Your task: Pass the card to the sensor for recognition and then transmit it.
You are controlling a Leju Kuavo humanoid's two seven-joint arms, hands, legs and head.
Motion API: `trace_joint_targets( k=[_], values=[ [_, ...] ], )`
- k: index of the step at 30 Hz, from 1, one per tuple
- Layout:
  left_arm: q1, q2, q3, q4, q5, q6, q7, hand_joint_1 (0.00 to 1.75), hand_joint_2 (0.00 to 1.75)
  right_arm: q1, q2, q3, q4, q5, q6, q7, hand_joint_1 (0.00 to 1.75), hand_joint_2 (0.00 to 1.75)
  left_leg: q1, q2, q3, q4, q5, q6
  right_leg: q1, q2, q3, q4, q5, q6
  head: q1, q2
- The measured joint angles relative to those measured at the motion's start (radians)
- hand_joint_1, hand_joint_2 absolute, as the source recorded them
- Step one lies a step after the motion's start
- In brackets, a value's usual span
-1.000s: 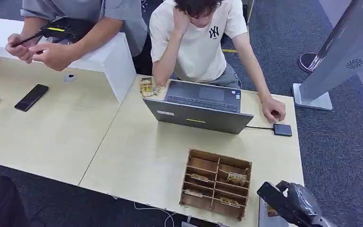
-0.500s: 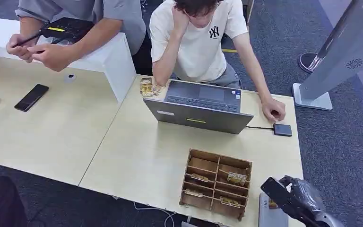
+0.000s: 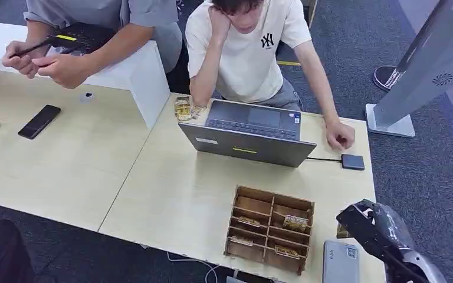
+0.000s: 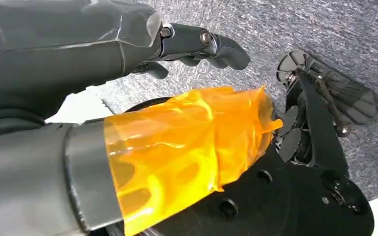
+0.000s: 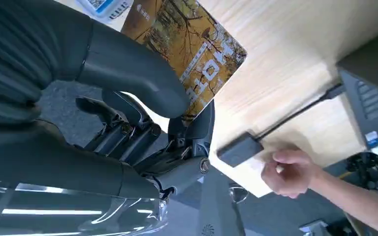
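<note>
— Where's the card (image 5: pixel 197 51) right now?

— In the right hand (image 3: pixel 373 227), over the near right corner of the table (image 3: pixel 171 194). The wrist view shows it pinched between the thick thumb and a dark finger, printed face showing, tilted above the wood. From the head view you catch just a sliver of it beside the hand.

— And the sensor?

— My guess is the small dark reader (image 3: pixel 352 161) on a cable from the laptop (image 3: pixel 253 137), at the far right edge of the table. A seated person's hand (image 3: pixel 340 134) rests just beside it. There's also a grey device (image 3: pixel 340 264) lying near the robot, right of the wooden organizer (image 3: pixel 269 229), so I can't say for certain which one is meant.

— What would make this go well?

— Keep the pinch firm, since the card is held only at one edge and could pivot. I'd carry it forward well above the table, then level it so the flat face comes down square on the reader, not an edge. And mind the person's hand; approach from the robot's side so nothing gets bumped, cable included.

— The left hand?

— The left hand (image 4: pixel 197 46) hangs over the carpet, fingers apart, holding nothing. The amber film you see there is wrapped around its thumb, not something it carries.
</note>
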Motion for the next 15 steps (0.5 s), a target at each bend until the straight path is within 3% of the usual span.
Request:
trace_joint_targets(
  k=[15],
  values=[
    [-0.003, -0.003, -0.045, 0.0, 0.002, 0.012, -0.019, 0.0, 0.0, -0.011, 0.089, -0.023, -0.081, -0.049, -0.135, -0.144, 1.75, 1.75, 0.0, 0.0, 0.0, 0.0, 0.0, 0.0, 0.0, 0.0, 0.0, 0.0, 0.0, 0.0, 0.0, 0.0]
  ],
)
